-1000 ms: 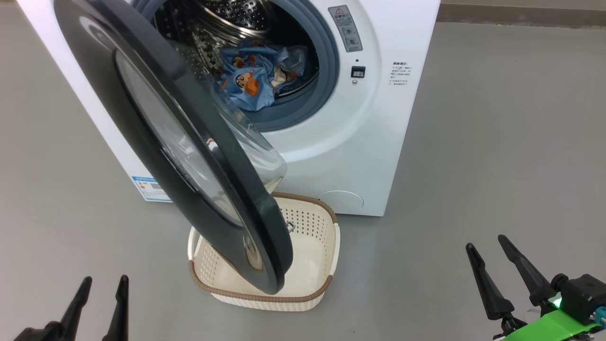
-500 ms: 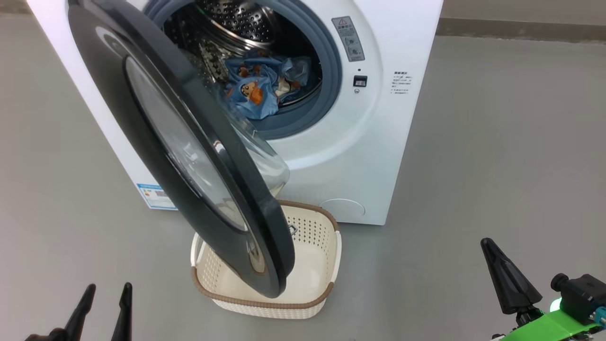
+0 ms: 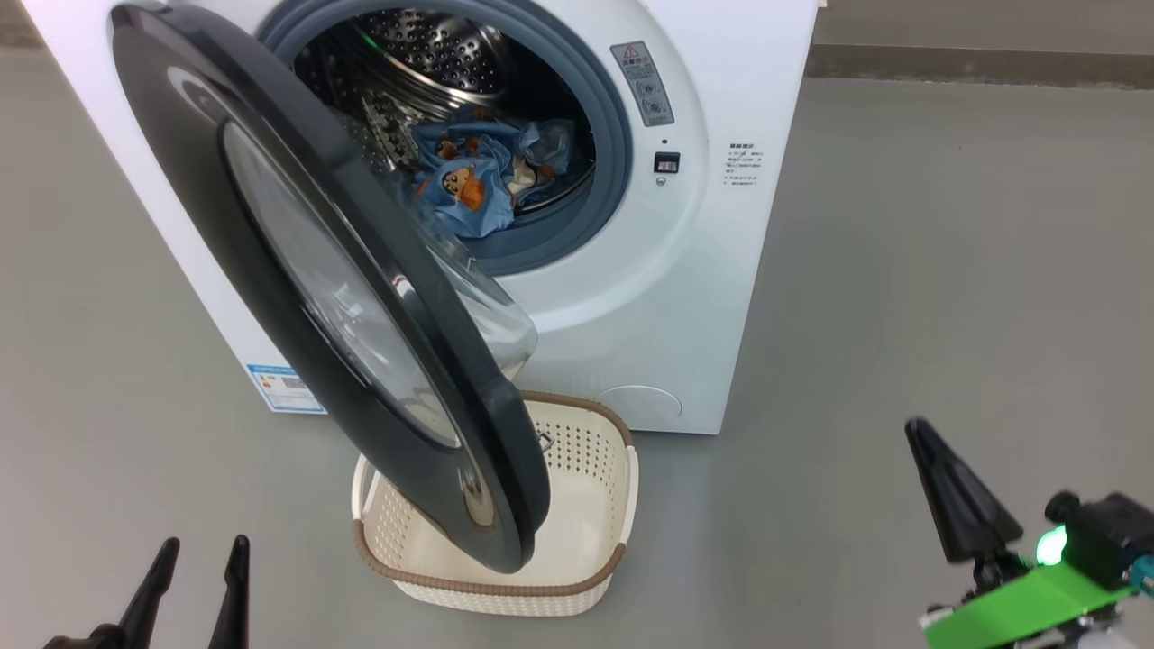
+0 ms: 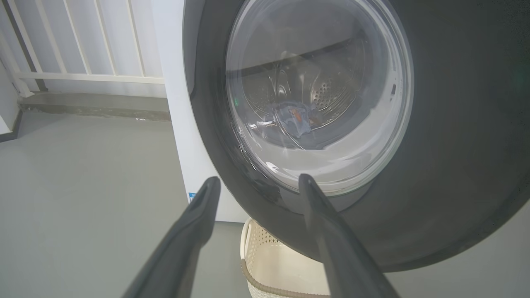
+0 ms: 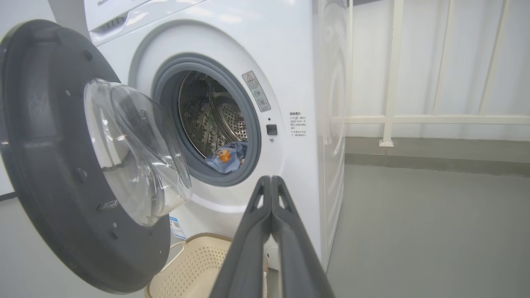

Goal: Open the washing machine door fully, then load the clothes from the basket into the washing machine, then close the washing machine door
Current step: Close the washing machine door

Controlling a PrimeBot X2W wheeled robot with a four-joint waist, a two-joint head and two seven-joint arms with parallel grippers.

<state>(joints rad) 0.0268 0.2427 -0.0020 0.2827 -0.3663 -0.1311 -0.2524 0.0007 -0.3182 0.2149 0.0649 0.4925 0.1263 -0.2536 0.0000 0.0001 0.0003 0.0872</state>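
Observation:
The white washing machine stands ahead with its black-rimmed door swung wide open to the left. Light blue clothes with orange-brown figures lie inside the steel drum, also as clothes in the right wrist view. Below the door sits the cream basket, its visible part empty. My left gripper is open at the lower left, pointing at the door's outer face. My right gripper is shut at the lower right, holding nothing, well clear of the machine.
Grey floor surrounds the machine, with wide free room to its right. A white railing and a low kerb run along the wall behind. The open door overhangs the basket's left half.
My right gripper's fingers closed together from open and shifted slightly. The camera moved a little, shifting the whole scene. Door, clothes and basket stay as they were.

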